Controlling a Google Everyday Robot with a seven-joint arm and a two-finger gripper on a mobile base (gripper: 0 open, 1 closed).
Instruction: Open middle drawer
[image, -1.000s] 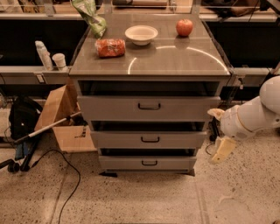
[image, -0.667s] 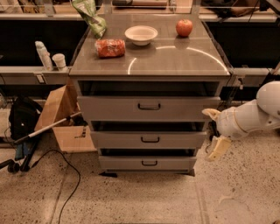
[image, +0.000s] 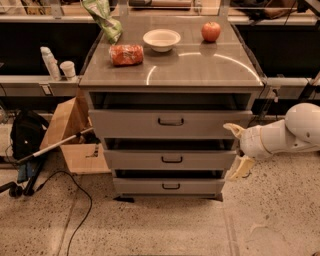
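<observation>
The grey cabinet has three stacked drawers. The middle drawer (image: 170, 160) has a medium-height flat front and a small dark bar handle (image: 172, 160) at its centre, with a dark gap above it. It sits between the taller top drawer (image: 170, 123) and the shorter bottom drawer (image: 170, 186). My gripper (image: 236, 149) is at the cabinet's right edge, level with the middle drawer and well right of its handle. Its two pale fingers (image: 241, 168) are spread open, one above the other, and hold nothing.
On the cabinet top (image: 200, 70) lie a red packet (image: 126, 54), a white bowl (image: 161, 39), a red apple (image: 211, 31) and a green bag (image: 103, 17). A cardboard box (image: 75, 135), a black bag (image: 27, 137) and a cable (image: 75, 200) lie on the floor to the left.
My gripper has moved a little to the left, closer to the cabinet's right edge, still open. The drawers have not moved.
</observation>
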